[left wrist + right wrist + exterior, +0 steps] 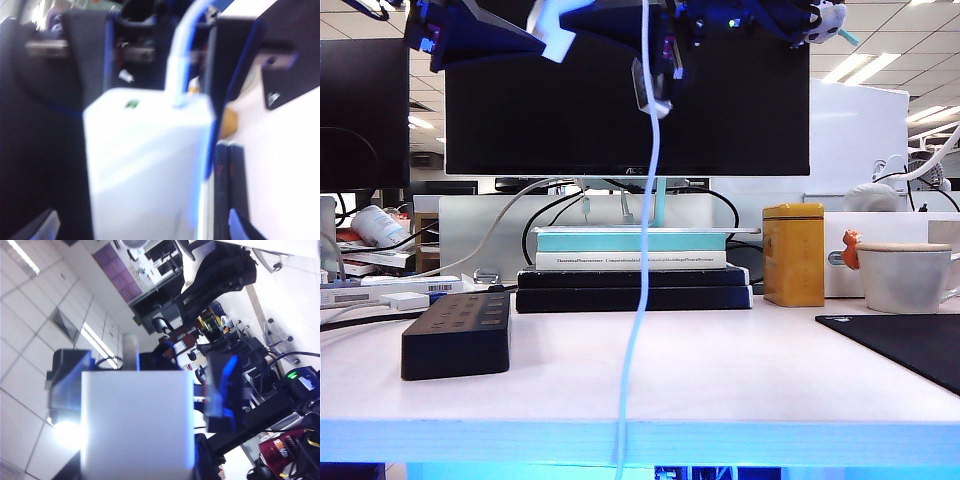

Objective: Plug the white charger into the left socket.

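Office desk, glossy boxy white charger (136,425)

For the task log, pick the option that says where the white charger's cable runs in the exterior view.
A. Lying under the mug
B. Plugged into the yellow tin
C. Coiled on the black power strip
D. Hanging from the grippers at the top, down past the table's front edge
D: the white charger's cable drops from the raised grippers, clear of the black power strip, and passes the table's front edge.

Probably an office: monitor (627,95), desks, ceiling light panels (100,342), swivel chairs (272,332).
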`<state>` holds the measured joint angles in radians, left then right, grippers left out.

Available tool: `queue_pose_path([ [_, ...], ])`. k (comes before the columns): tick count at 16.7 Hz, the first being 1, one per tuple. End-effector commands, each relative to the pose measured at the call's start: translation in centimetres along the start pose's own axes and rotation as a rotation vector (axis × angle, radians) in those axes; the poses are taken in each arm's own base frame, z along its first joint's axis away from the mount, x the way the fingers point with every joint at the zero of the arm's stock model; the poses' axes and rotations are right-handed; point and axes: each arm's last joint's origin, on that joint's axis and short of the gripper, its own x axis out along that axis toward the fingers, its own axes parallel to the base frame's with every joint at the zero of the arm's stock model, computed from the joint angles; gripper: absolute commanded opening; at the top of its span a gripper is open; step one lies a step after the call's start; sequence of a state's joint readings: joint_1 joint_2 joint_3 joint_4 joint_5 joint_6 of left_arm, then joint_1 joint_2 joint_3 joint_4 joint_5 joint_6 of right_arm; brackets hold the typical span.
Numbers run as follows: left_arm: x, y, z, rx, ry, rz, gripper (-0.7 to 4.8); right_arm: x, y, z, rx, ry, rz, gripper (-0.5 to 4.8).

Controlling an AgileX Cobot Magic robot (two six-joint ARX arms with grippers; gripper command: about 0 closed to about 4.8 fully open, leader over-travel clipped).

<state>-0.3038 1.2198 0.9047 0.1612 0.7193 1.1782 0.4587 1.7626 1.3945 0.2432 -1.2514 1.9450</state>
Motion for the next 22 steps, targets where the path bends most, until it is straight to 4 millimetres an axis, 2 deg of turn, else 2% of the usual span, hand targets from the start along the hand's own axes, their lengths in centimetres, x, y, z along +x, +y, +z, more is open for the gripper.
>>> queue_pose_path([
  [1,-0.05,0.25,0.22,0.013,-0.023,0.006,4.79,0.29,0.51,-0.61,-0.041,0.021,0.005,1.38],
  [3,-0.05,0.24,0.22,0.013,-0.023,0.006,4.73,0.36,0.49,-0.63,-0.045,0.022,0.004,1.38],
  [4,-0.05,0.24,0.22,0.013,-0.023,0.006,4.46,0.36,0.50,-0.64,-0.045,0.022,0.004,1.38],
  [5,-0.05,0.24,0.22,0.013,-0.023,0.006,4.42,0.39,0.50,-0.65,-0.046,0.023,0.004,1.38],
  [15,0.35,-0.04,-0.29,-0.001,-0.014,-0.007,4.36,0.95,0.43,-0.77,-0.045,0.003,0.010,1.38],
  [17,0.36,-0.05,-0.25,-0.002,-0.024,-0.011,3.62,0.95,0.43,-0.77,-0.045,0.003,0.010,1.38],
  [19,0.35,-0.05,-0.24,-0.001,-0.024,-0.011,3.60,0.95,0.43,-0.76,-0.048,0.002,0.011,1.38],
  [21,0.36,-0.05,-0.25,-0.001,-0.024,-0.011,3.22,0.95,0.43,-0.77,-0.049,0.002,0.011,1.38],
  [22,0.36,-0.07,-0.21,-0.002,-0.038,-0.017,2.09,0.95,0.43,-0.76,-0.049,0.002,0.011,1.38],
])
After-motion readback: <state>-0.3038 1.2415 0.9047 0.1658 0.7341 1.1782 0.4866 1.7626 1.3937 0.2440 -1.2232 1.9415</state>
